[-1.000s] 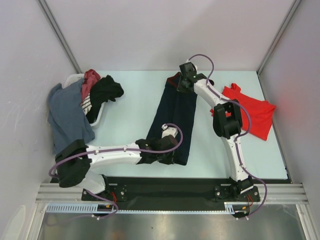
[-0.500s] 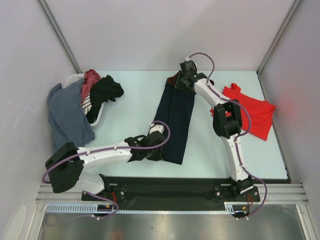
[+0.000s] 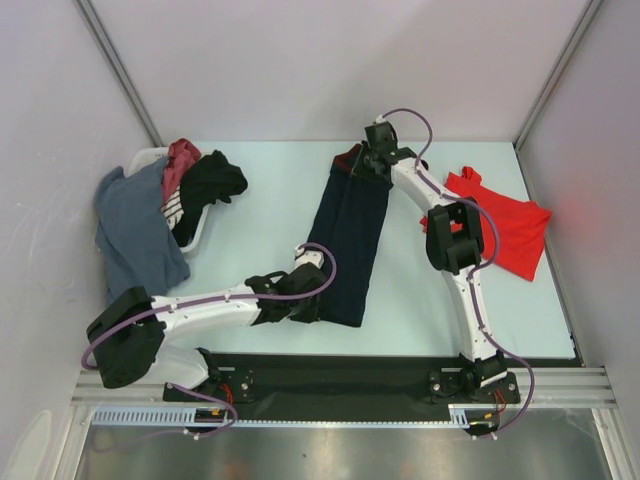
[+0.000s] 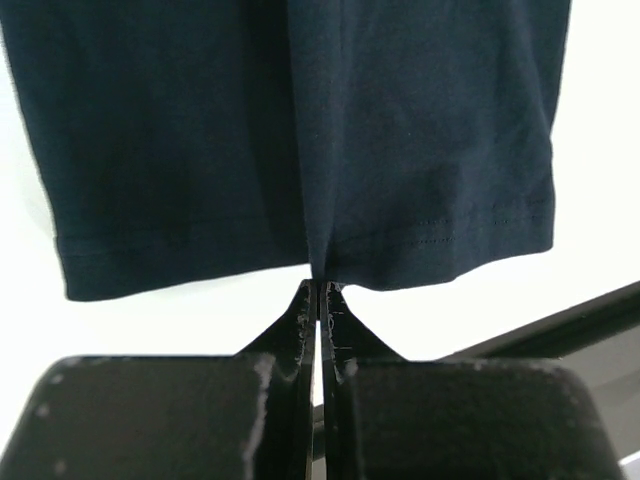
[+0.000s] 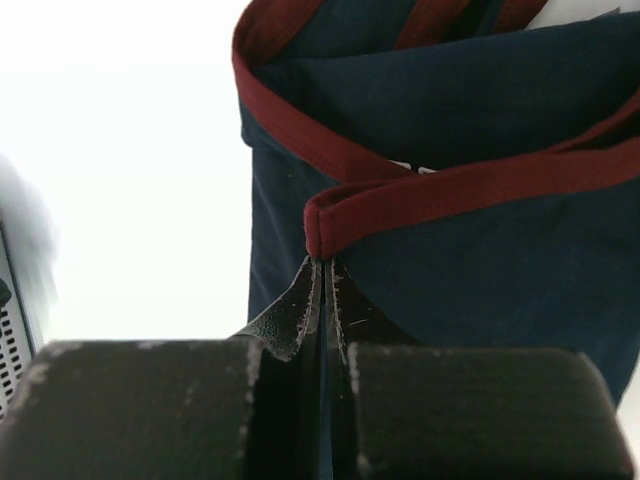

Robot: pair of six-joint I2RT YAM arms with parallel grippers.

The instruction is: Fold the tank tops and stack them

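Well to the left of the navy tank top (image 3: 350,235), a white basket (image 3: 201,238) is sitting on the pale surface (image 3: 260,250), and we are seeing a grey cloth (image 3: 135,235) spilling over its near rim and a black cloth (image 3: 212,180) draping over the side facing the navy tank top. At the near hem of the navy tank top, our left gripper (image 3: 320,306) is lying low and is clenched on the cloth; in the left wrist view the left gripper (image 4: 319,285) is pressing its tips together right at the fold in the hem of the navy tank top (image 4: 400,150). The garment itself is lying as a long narrow band, doubled lengthwise, running away from us. At its far end our right gripper (image 3: 367,170) is reaching over it, and the right wrist view is showing the right gripper (image 5: 322,262) pinched shut on the maroon trim of the navy tank top (image 5: 480,270). To the right of the navy tank top, apart from it, the red tank top (image 3: 510,235) is lying rumpled on the surface, partly behind our right arm.
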